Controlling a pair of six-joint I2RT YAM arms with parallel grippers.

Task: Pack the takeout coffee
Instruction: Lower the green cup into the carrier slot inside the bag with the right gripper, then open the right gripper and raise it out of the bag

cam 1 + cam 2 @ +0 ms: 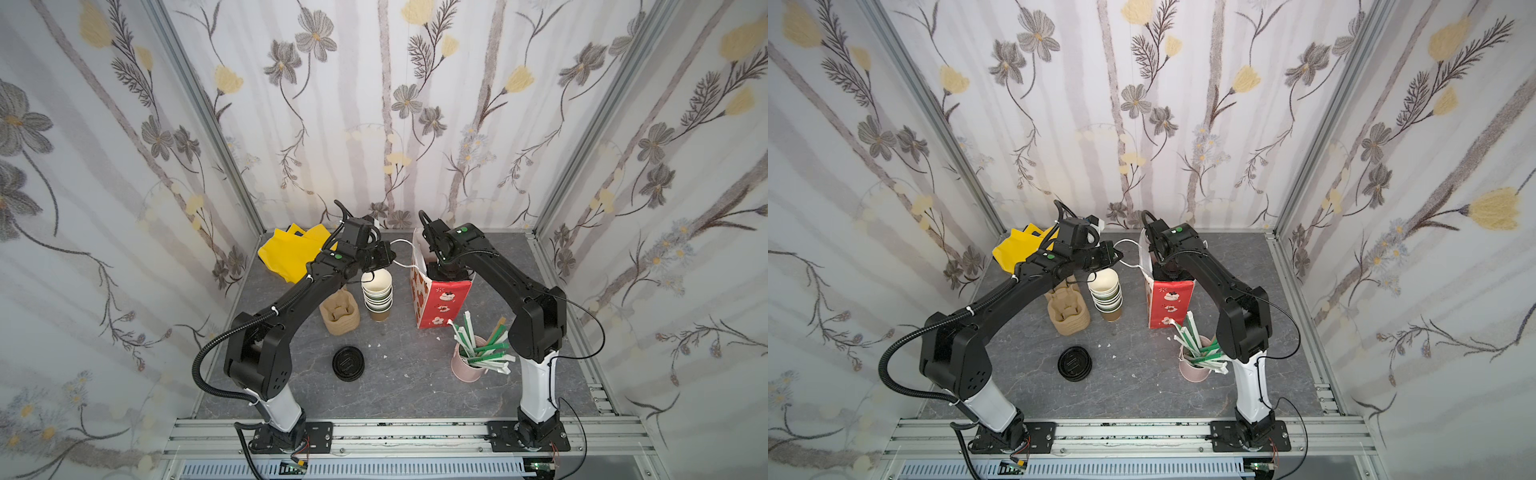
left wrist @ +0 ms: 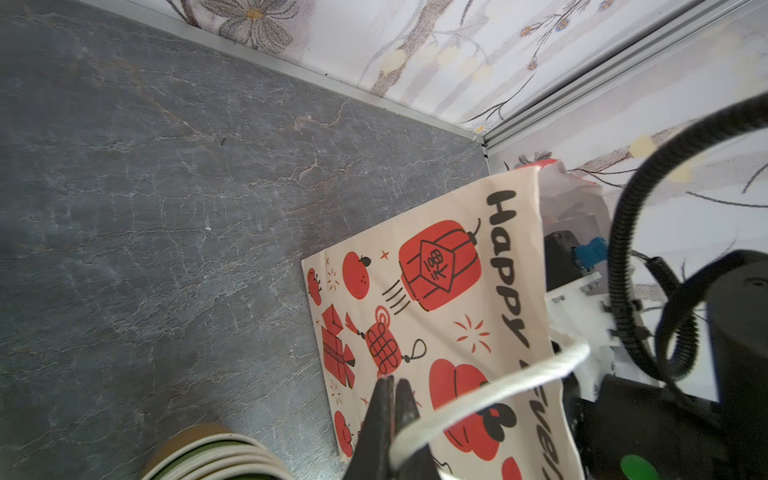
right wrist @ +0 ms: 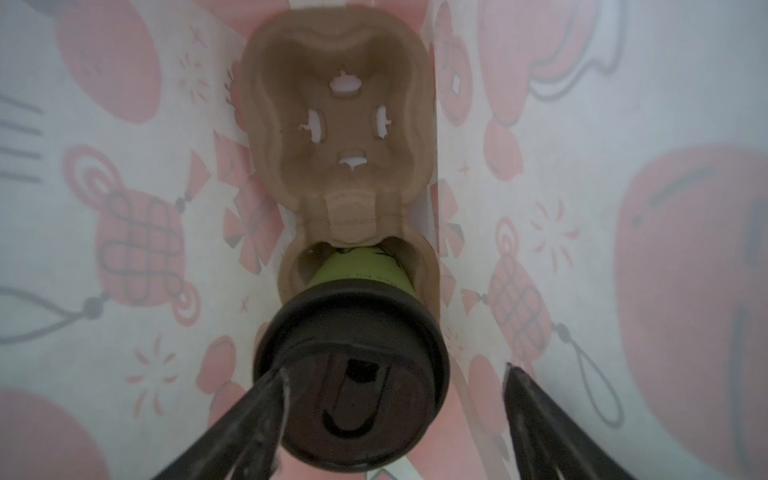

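The takeout coffee point(image 3: 358, 271), an olive-green cup under a black sip lid point(image 3: 353, 332), stands in one pocket of a brown pulp carrier point(image 3: 291, 137) at the bottom of the red-and-white paper bag point(image 1: 441, 300) point(image 1: 1170, 304). My right gripper point(image 3: 397, 370) is down inside the bag just above the lid, open; one finger point(image 3: 536, 415) stands clear of the lid and nothing is held. In both top views its fingertips are hidden by the bag. My left gripper point(image 2: 390, 386) point(image 1: 390, 257) is shut on the bag's white cord handle point(image 2: 498, 390) beside the bag's mouth.
A nested stack of lidless cups point(image 1: 377, 295) point(image 2: 216, 457) stands just under the left gripper. Beside it are stacked pulp carriers point(image 1: 338, 313), a pile of black lids point(image 1: 349, 363), a pink cup of wrapped straws point(image 1: 478, 353) and yellow bags point(image 1: 291, 249) at the back left.
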